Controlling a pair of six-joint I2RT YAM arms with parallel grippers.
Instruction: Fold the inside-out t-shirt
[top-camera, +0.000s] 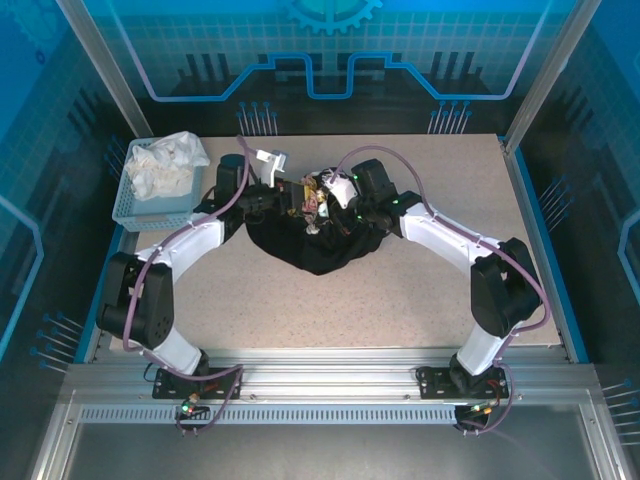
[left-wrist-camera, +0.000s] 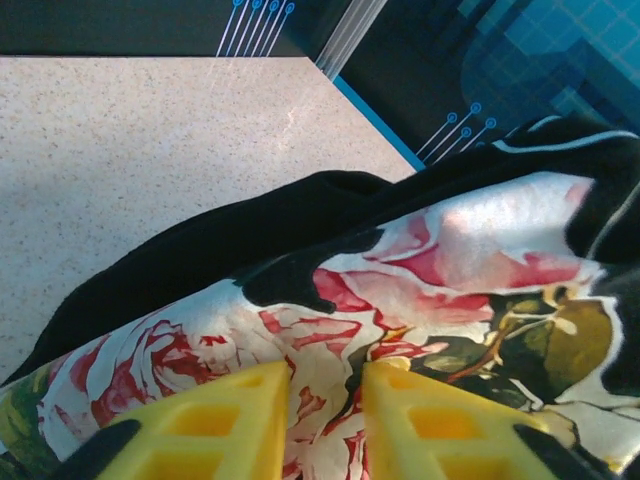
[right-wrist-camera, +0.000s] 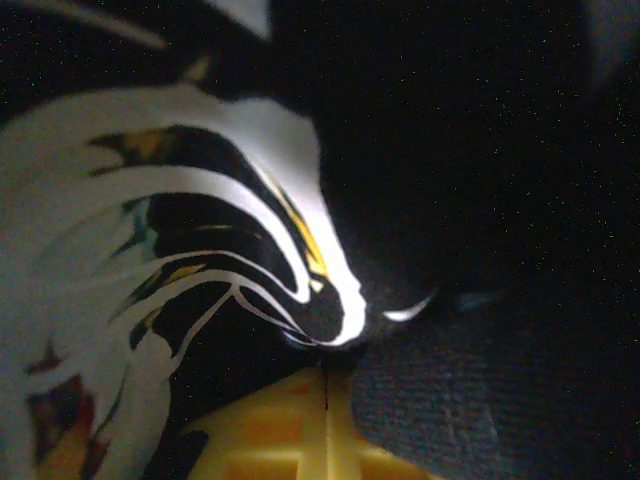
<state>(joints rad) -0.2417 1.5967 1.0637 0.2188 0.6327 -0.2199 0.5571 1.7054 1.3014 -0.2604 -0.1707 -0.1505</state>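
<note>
The inside-out t-shirt (top-camera: 315, 252) lies bunched in a black heap at the middle of the table, its pink and white flower print (left-wrist-camera: 300, 330) turned up at the heap's far side. My left gripper (top-camera: 297, 201) reaches in from the left. Its yellow fingers (left-wrist-camera: 215, 420) stand a little apart, with a ridge of printed fabric not yet squeezed between them (left-wrist-camera: 327, 385). My right gripper (top-camera: 336, 197) comes in from the right, its yellow fingers pressed together (right-wrist-camera: 325, 375). The t-shirt's black and white printed cloth (right-wrist-camera: 250, 260) gathers into creases at their tips.
A pale blue basket (top-camera: 128, 212) holding a white cloth (top-camera: 170, 165) stands at the table's far left corner, just behind the left arm. The speckled tabletop (top-camera: 400, 300) stretches bare in front of the heap. Blue raised edges border the table on both sides.
</note>
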